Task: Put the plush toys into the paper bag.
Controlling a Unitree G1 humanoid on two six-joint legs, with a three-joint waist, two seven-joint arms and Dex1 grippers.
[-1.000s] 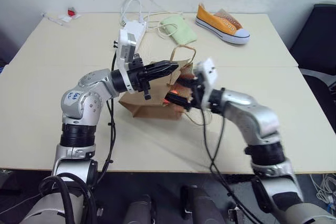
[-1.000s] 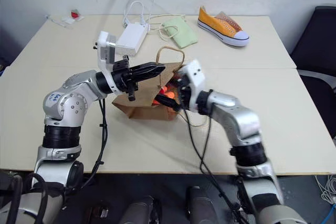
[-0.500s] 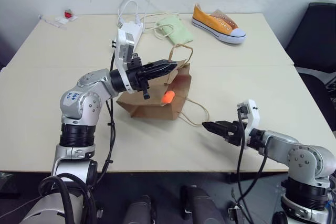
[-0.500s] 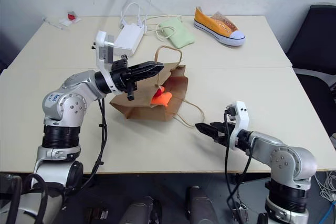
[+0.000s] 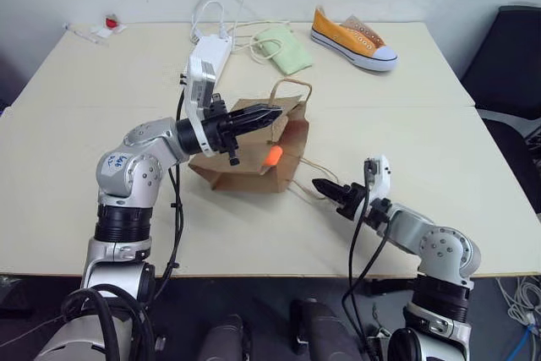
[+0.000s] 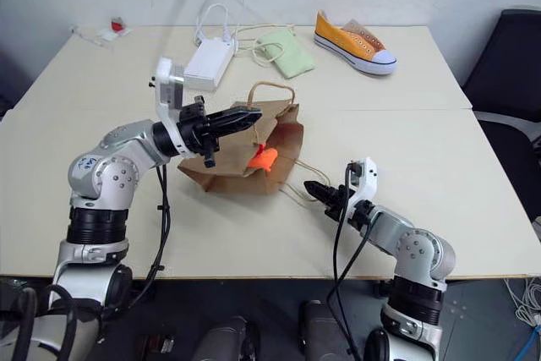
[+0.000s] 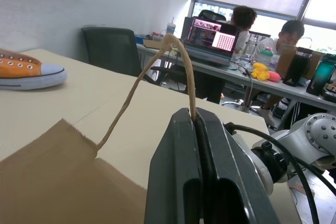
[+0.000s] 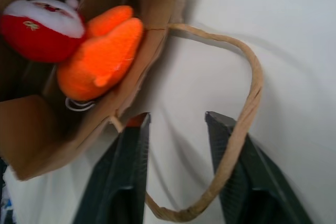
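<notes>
The brown paper bag (image 5: 241,173) lies on its side at the table's middle, mouth toward the right. My left gripper (image 5: 272,114) is shut on its upper twine handle (image 7: 157,59) and holds the mouth up. The orange plush toy (image 5: 272,155) sits in the mouth, and the right wrist view shows it (image 8: 100,51) beside the red-and-white plush toy (image 8: 42,27) inside the bag. My right gripper (image 5: 321,186) is low over the table just right of the bag, pointing at it, fingers apart with the lower handle loop between them.
An orange sneaker (image 5: 355,40), a pale green pouch (image 5: 286,48) and a white power adapter (image 5: 211,50) with cables lie at the back of the table. A small red item (image 5: 111,20) sits at the far left corner. A black chair (image 5: 516,57) stands at right.
My right gripper has let go of the orange toy in the bag's mouth, drawn back and dropped to the table right of the bag, its fingers narrower. The left gripper kept its hold.
</notes>
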